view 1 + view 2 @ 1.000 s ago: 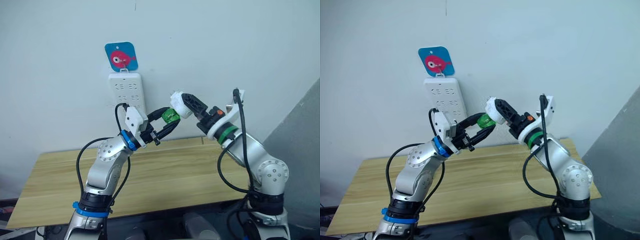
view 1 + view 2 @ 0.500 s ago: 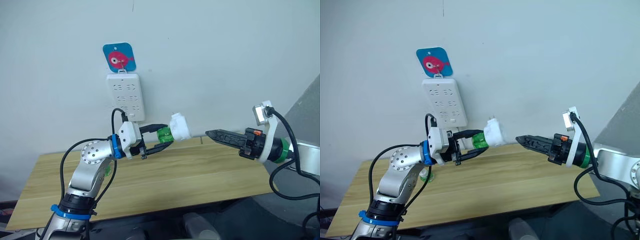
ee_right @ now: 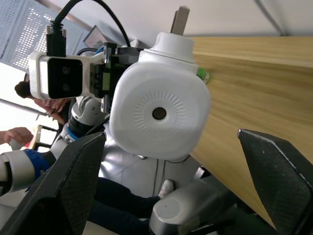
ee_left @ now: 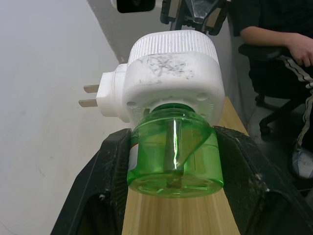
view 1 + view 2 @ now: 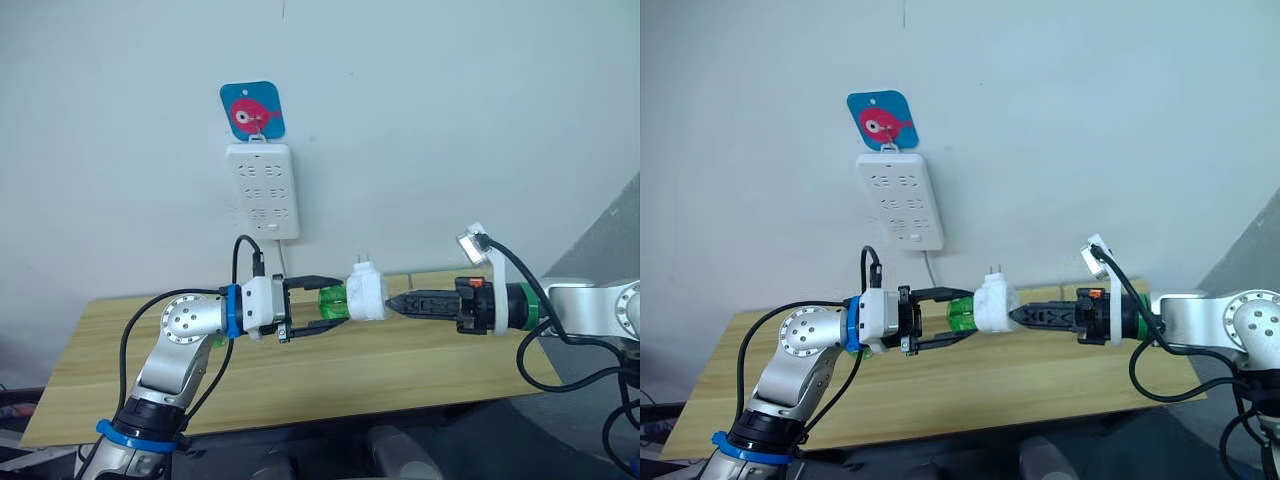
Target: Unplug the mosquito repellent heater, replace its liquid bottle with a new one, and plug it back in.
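A pale, plain wall (image 5: 450, 120) stands behind a light wooden counter (image 5: 330, 370). A white power strip (image 5: 262, 190) hangs on the wall under a blue card (image 5: 252, 110) with a pink fish.

A lab or test room, by the look of it: bare pale wall (image 5: 450, 120), a plain wooden table (image 5: 330, 365) pushed against it, a white power strip (image 5: 262, 190) hung at 12 o'clock under a fish hook plaque (image 5: 252, 110), a seated person (image 4: 279, 44) watching nearby.
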You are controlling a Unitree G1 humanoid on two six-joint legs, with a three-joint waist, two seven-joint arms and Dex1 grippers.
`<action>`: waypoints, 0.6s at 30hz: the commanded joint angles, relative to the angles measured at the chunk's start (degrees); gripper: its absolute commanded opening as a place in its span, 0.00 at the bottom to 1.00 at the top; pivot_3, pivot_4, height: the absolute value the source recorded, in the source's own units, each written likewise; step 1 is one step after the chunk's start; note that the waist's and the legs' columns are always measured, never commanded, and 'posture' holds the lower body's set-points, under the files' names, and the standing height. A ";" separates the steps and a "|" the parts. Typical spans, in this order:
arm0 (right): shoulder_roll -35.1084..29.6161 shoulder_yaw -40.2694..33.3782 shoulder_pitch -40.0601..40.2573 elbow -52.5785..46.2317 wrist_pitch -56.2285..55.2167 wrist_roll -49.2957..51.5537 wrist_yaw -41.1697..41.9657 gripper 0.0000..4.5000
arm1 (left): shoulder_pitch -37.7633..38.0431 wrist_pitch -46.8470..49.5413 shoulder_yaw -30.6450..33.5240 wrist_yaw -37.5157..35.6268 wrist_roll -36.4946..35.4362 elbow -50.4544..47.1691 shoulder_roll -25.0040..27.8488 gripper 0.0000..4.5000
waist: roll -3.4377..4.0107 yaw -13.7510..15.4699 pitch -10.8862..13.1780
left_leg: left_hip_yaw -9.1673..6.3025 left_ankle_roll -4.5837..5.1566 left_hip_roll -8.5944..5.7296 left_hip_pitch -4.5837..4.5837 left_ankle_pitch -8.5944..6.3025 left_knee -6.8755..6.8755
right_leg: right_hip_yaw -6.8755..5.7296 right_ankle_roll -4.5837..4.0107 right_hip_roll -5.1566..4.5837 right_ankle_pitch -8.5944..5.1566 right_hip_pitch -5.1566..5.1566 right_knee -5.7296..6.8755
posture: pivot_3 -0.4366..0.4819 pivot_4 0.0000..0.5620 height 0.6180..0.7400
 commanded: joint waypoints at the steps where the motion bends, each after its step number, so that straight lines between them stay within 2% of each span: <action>1: 1.94 0.67 -1.89 0.80 0.32 1.41 1.21 1.00 | -0.31 -2.30 -0.19 -0.29 -0.25 -1.47 0.00 0.50 | 0.01 0.06 0.01 | 0.00 0.00 0.00 0.00 0.00 0.01 | 0.00 0.00 0.00 0.00 0.00 0.00 | 0.27 0.13 0.76; 18: 8.89 2.99 -2.97 2.54 0.23 1.41 -0.42 1.00 | -0.06 -4.00 -0.85 0.03 -0.22 -1.35 -0.14 0.50 | 0.02 0.86 0.02 | -0.01 0.00 0.01 0.00 0.00 0.01 | -0.01 0.00 0.00 0.00 0.00 0.01 | 0.28 0.12 0.76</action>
